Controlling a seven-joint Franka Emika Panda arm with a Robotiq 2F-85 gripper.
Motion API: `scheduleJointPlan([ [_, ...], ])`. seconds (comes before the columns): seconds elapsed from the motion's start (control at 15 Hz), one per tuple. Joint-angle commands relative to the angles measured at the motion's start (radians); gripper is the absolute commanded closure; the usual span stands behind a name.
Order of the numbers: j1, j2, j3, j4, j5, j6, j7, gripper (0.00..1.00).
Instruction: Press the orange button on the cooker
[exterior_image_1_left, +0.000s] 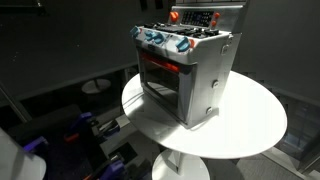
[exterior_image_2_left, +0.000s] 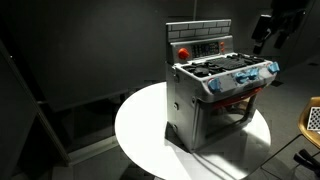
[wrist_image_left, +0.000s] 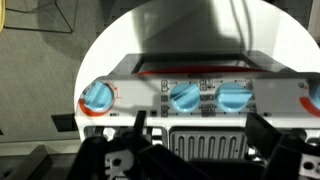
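1. Table (exterior_image_2_left: 135, 125): white round top, near the middle in an exterior view. The cooker (exterior_image_2_left: 215, 95) stands on it approx. centre, oven door dark with a red handle.
2. Orange button (exterior_image_2_left: 183, 52): on the raised back panel, at its left end in that view, above & behind the hob. Also visible from the front side (exterior_image_1_left: 175, 16).
3. Knobs (wrist_image_left: 184, 97): blue row along the front. In the wrist view they sit right under the cam, so the arm prob. lines up w/ the front edge, not the panel.
4. Gripper (exterior_image_2_left: 270, 38): in the air above the front of the cooker, well apart from the btn, touching nothing. In the wrist view its fingers (wrist_image_left: 110, 155) are spread apart, nothing between.
5. To do it well:
   - Prob. bring the fingers together first, so one blunt tip meets the btn.
   - Cross above the hob, clear of the knobs.
   - Push square to the panel & lightly. The cooker looks light & could slide or tip back.
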Motion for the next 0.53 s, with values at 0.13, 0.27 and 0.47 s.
scheduleJointPlan([
  [0.13,-0.045,0.083,-0.012,0.089,-0.099,0.16,0.11,0.0],
  [0.27,-0.068,0.119,-0.014,0.122,-0.151,0.208,0.163,0.0],
  [0.47,-0.091,0.172,-0.021,0.169,-0.229,0.255,0.244,0.0],
])
